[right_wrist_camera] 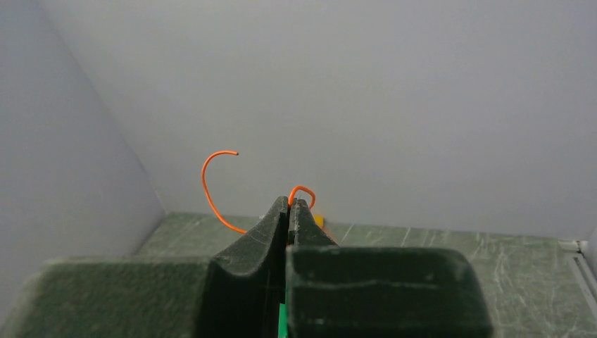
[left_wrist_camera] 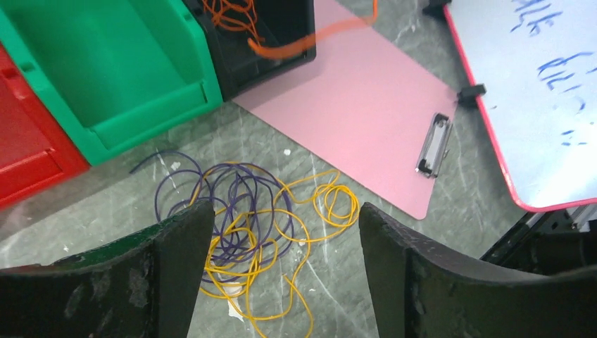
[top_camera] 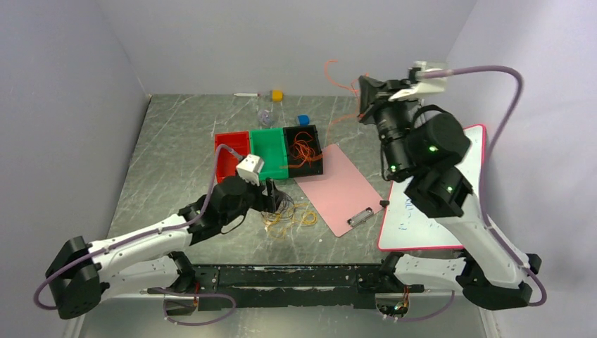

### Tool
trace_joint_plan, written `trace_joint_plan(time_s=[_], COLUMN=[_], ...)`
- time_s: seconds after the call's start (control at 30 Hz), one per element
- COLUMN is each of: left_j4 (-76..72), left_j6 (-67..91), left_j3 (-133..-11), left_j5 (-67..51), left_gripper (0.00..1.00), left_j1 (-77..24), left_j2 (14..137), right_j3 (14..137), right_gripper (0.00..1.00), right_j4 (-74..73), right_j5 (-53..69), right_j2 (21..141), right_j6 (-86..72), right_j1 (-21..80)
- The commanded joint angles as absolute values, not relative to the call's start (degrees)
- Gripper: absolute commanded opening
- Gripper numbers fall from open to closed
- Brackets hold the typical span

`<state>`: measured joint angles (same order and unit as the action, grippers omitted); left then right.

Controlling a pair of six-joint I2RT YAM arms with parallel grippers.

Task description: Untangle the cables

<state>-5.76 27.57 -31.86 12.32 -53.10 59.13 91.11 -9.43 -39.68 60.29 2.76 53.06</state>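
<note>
A tangle of yellow and dark purple cables (top_camera: 287, 215) lies on the table in front of the bins. My left gripper (top_camera: 270, 195) hovers right over it, open. In the left wrist view the tangle (left_wrist_camera: 246, 232) shows between and beyond the spread jaws of the left gripper (left_wrist_camera: 283, 211), and nothing is held. My right gripper (top_camera: 362, 98) is raised high at the back right, shut on an orange cable (right_wrist_camera: 211, 190) at the tips of the right gripper (right_wrist_camera: 290, 202). That orange strand (top_camera: 331, 70) trails down toward more orange cables (top_camera: 304, 148) in the black bin.
A red bin (top_camera: 231, 151), a green bin (top_camera: 267, 151) and a black bin (top_camera: 303, 127) stand side by side mid-table. A pink clipboard (top_camera: 341, 186) and a whiteboard (top_camera: 436, 204) lie to the right. Small yellow (top_camera: 277, 95) and blue (top_camera: 303, 120) items sit at the back.
</note>
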Motion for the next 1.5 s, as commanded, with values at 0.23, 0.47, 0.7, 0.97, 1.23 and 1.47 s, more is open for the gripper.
trace_joint_plan(time_s=[0.23, 0.47, 0.7, 0.97, 1.23, 1.47], left_j4=[2.0, 5.1, 4.5, 1.6, 0.4, 0.5], left_j6=[27.2, 30.5, 33.1, 34.2, 33.8, 33.3], left_j3=[-35.4, -33.3, -30.8, -29.4, -29.3, -29.2], left_j5=[21.3, 23.6, 21.7, 18.9, 18.9, 19.0], left_gripper=[0.86, 0.83, 0.79, 0.76, 0.75, 0.75], left_j1=[-53.3, -53.2, -53.2, -53.2, -53.1, -53.2], left_j2=[51.5, 50.9, 54.0, 60.1, 63.2, 64.0], right_j3=[88.3, 88.9, 89.7, 94.8, 102.7, 100.7], right_gripper=[0.00, 0.00, 0.00, 0.00, 0.00, 0.00], right_j4=[-9.5, -8.3, -8.4, -7.6, -6.1, -6.2], right_j5=[-27.9, -27.6, -27.2, -24.4, -23.0, -10.8], right_j2=[68.3, 73.1, 75.1, 76.9, 82.6, 86.4], right_j6=[-5.5, -6.7, -7.9, -6.6, -3.8, -13.4], right_j1=[53.1, 52.9, 49.8, 47.0, 44.8, 34.5])
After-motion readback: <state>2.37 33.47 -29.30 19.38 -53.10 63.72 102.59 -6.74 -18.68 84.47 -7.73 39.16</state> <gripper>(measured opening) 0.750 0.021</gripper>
